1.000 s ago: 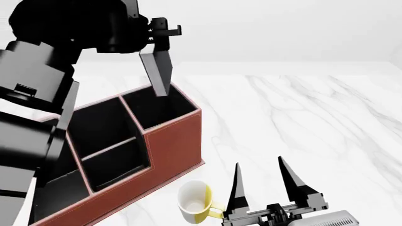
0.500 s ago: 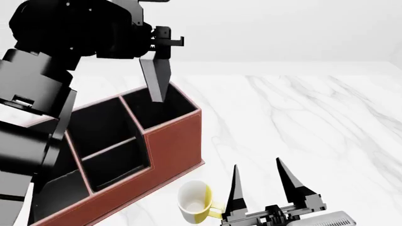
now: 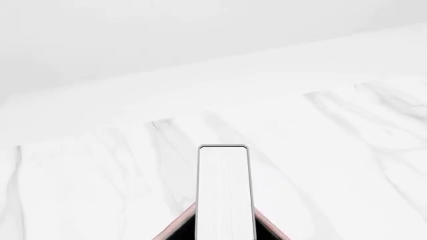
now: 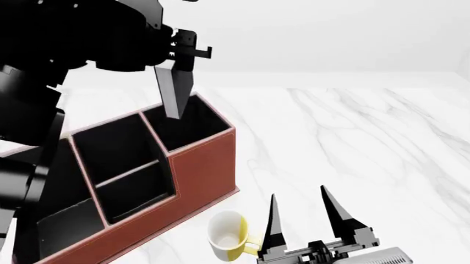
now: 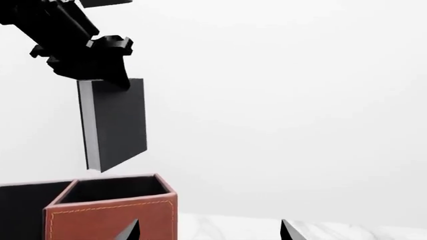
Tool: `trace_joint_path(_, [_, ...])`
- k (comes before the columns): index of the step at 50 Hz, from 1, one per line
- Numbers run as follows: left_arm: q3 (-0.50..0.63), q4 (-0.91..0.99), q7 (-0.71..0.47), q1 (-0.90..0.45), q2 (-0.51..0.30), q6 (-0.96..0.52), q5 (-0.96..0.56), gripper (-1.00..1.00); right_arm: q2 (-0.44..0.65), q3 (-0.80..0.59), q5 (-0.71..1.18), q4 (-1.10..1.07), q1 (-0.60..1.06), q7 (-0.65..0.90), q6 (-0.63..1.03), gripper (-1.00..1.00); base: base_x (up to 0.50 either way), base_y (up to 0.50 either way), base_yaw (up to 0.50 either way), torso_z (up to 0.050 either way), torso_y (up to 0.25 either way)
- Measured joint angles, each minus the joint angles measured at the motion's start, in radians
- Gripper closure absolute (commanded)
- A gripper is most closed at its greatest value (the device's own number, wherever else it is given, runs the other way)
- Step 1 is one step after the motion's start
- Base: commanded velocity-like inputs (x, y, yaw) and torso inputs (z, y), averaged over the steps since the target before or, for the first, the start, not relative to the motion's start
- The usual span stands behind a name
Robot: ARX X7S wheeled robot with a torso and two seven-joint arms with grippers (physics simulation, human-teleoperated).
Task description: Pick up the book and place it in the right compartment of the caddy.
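My left gripper (image 4: 180, 59) is shut on the top of the book (image 4: 175, 91), a thin dark hardcover hanging almost upright. Its lower end is just above the rim of the right compartment (image 4: 189, 125) of the reddish-brown caddy (image 4: 202, 165). The right wrist view shows the book (image 5: 119, 122) under the left gripper (image 5: 110, 75), a small gap above the compartment (image 5: 113, 189). The left wrist view shows the book's white page edges (image 3: 225, 195) over a corner of the caddy rim (image 3: 175, 229). My right gripper (image 4: 300, 212) is open and empty, near the table's front edge.
A white-and-yellow mug (image 4: 226, 237) stands by the caddy's front corner, just left of my right gripper. The caddy's divided middle section (image 4: 125, 165) lies left of the right compartment. White marble table (image 4: 353, 143) stretches to the right. My left arm (image 4: 44, 82) looms over the caddy's left.
My left arm has shifted the book a little to the left and made it hang more upright over the right compartment. The right gripper has barely moved.
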Motion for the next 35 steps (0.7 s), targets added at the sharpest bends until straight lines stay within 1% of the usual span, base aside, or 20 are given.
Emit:
trace_joint_path(12, [-0.021,0.098,-0.042,0.019,-0.024,-0.036,-0.043,1.0,0.002,-0.004,-0.002,0.0,0.001,0.004,0.001,-1.0,0.0,0.0,0.0,0.001,0.002])
trace_joint_path(35, [0.003,0.109,-0.036,0.062,-0.03,-0.02,-0.036,1.0,0.006,-0.012,-0.001,0.008,0.004,0.008,-0.003,-1.0,0.0,0.0,0.0,0.0,0.001])
